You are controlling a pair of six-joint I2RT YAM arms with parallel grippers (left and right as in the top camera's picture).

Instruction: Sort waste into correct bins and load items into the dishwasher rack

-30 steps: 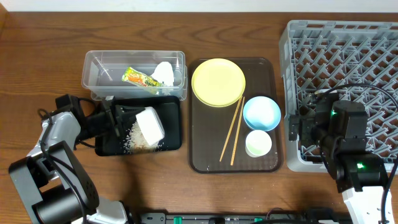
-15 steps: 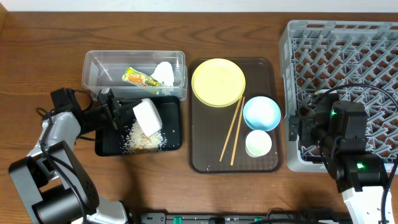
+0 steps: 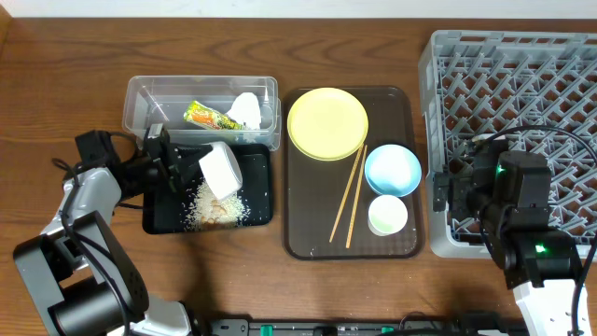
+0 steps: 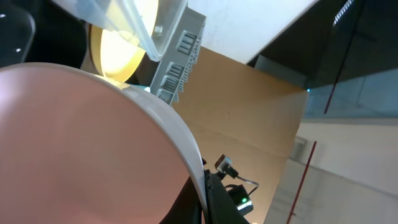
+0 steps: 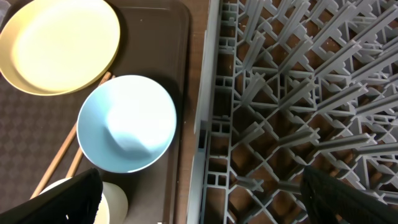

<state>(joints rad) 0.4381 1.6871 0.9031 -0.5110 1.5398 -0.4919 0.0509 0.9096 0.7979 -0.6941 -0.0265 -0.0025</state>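
Left gripper (image 3: 189, 168): clamped down hard on the rim of the white bowl (image 3: 221, 171), which I have tipped steeply.
White bowl: hangs over the far middle of the black tray (image 3: 264, 220), inside its walls. In the left wrist view its curved side fills much of the left half.
Rice scraps (image 3: 216, 205): heaped in the tray just near of the bowl, with loose grains spread to the left.
Step in hand, as I judge it: tipping the last rice out of the bowl into the black tray.
How I would do it well: hold the rim low and over the heap, roll the wrist a little further, and give a small shake. I cannot see inside the bowl, so I cannot tell whether grains cling there.
Grip: no loosening while it is tilted, because a rim pinch could slip.
Clear tub (image 3: 136, 105): just far of the tray, holding the wrapper (image 3: 210, 118) and paper wad (image 3: 246, 110). I would stay off its wall.
Right gripper (image 5: 200, 186): jaws spread wide and holding nothing, over the left wall of the dishwasher rack (image 3: 504, 65), beside the blue bowl (image 5: 127, 121).
After: level the bowl before carrying it right.
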